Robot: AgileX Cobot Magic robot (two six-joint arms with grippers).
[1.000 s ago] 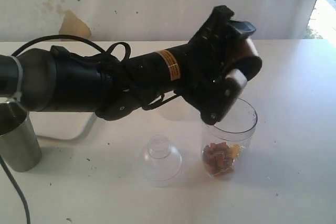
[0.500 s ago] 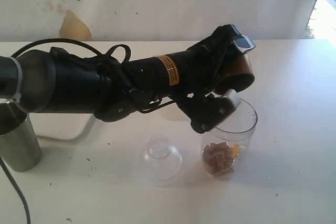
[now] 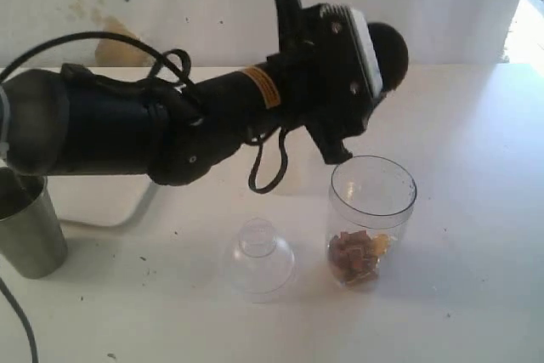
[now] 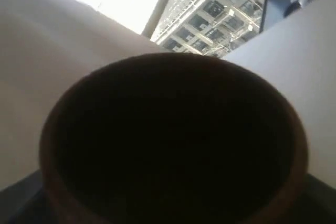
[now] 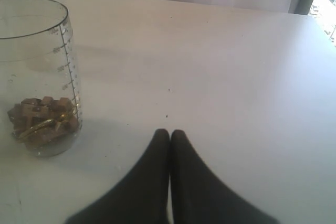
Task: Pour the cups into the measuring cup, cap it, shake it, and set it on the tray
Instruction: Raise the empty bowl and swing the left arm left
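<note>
On the near part of the desk (image 3: 476, 295) a clear dome lid (image 3: 262, 258) sits wide end down; just beside it, toward the right edge, stands the measuring cup (image 3: 371, 201), upright and uncapped, clear and straight-sided with a rounded bottom; printed marks run up its wall in the right wrist view; small brown pieces (image 3: 355, 254), with something yellowish among them, fill only its lowest part. Toward the left edge stands the tumbler (image 3: 30, 227), upright, tapered, brushed grey; behind it a white raised rim with a rounded corner, seemingly the tray (image 3: 136, 210), shows under the left arm (image 3: 127, 125). The right gripper (image 5: 169, 132) hangs low over bare desk near the measuring cup but apart from it, its black fingers pressed together on nothing. Farther back and higher, the left gripper (image 3: 374, 61) clamps the wooden cup (image 3: 393, 55) in the air, above and behind the measuring cup, clear of its rim; the cup is rounded, its rim brown, its inside lost in shadow. Behind all stands a stained white wall (image 3: 170, 6).
</note>
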